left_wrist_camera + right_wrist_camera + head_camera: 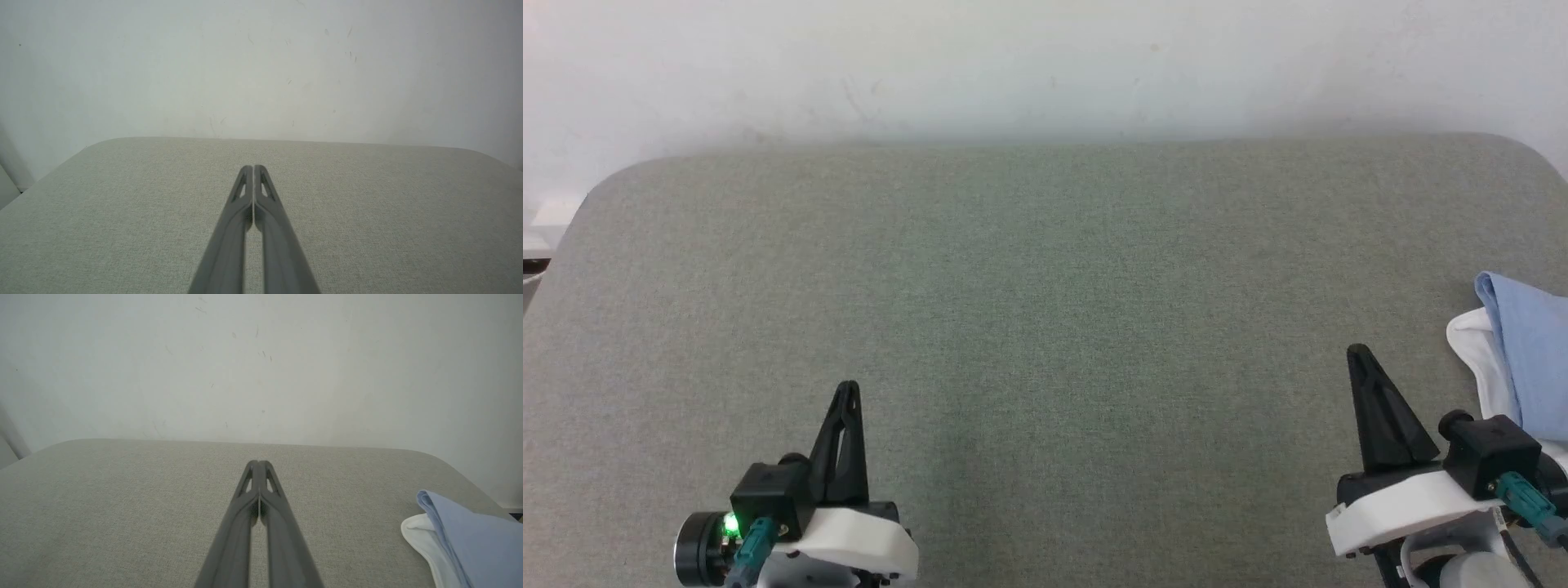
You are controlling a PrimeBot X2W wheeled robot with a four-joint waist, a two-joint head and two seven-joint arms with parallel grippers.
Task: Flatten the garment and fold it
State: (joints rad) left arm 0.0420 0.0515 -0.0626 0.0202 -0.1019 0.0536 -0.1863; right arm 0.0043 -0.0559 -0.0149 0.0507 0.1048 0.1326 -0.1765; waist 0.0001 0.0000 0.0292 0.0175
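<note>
Grey-green woven cloth covers the pad (1045,310), which spreads ahead of the two grippers and to both sides of them. The left gripper (848,387) has its two dark fingers (231,245) pressed together, tips meeting, with nothing pinched between them. Past the tips lies bare pad, then a pale, scuffed wall (1045,65). The right gripper (1357,353) is the same: fingers flat against each other, tips closed, holding nothing. Neither pair of tips touches the pad.

The shirt (1534,359), light blue, lies on the pad to the right of the right gripper's fingers. It is near them but apart, reaching a little past their tips and running back alongside them toward the wrist. It is doubled over, with a rounded blue fold at its forward end, and its right part runs out of view. A white part (1470,339) sticks out from under the blue on the side nearest the fingers. In the head view the right fingers lean slightly away from the shirt. The shirt is well apart from the left gripper, with the right gripper's fingers between the two
</note>
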